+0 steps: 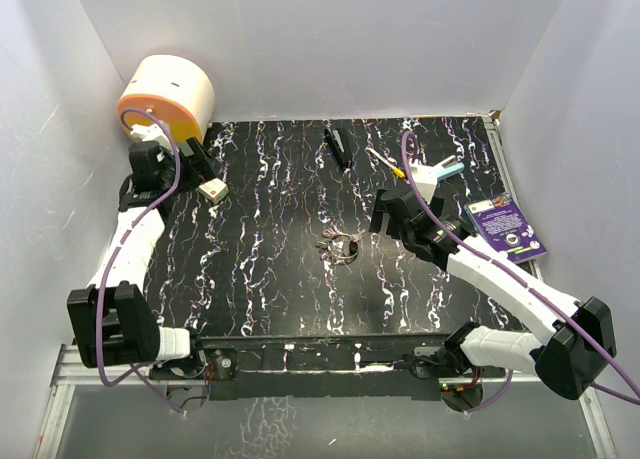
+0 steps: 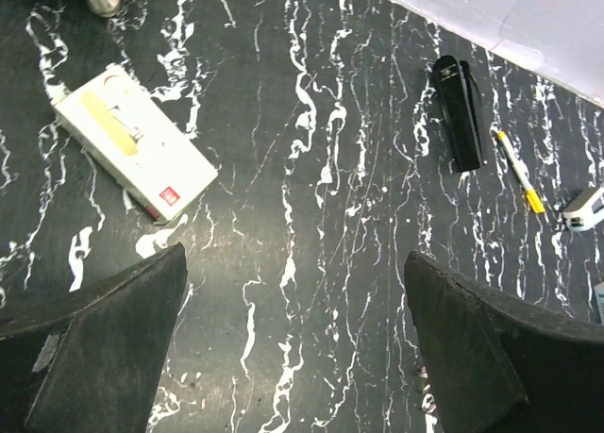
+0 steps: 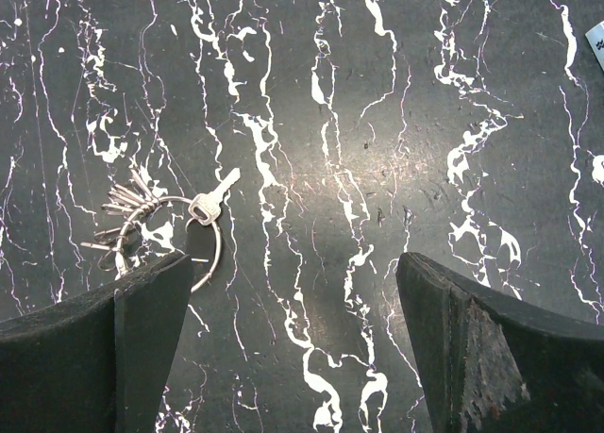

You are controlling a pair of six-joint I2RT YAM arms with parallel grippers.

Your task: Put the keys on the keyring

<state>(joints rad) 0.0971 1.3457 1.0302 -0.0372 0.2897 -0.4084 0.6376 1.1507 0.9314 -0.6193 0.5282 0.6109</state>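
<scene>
Your right fingers [image 3: 113, 348] are hanging spread wide, gripping nothing, just right of the keyring [image 3: 218, 251], which is lying near the middle of the bench [image 1: 270, 289]. The keys [image 3: 125, 197] are fanning out at the ring's left side, with one more lying across its rim. Your left fingers [image 2: 104, 343] are also standing open and empty over the far left corner, near a small white box [image 2: 132, 145].

Overhead cam; wrist cams near table [image 2: 311, 263] (down-facing)
</scene>
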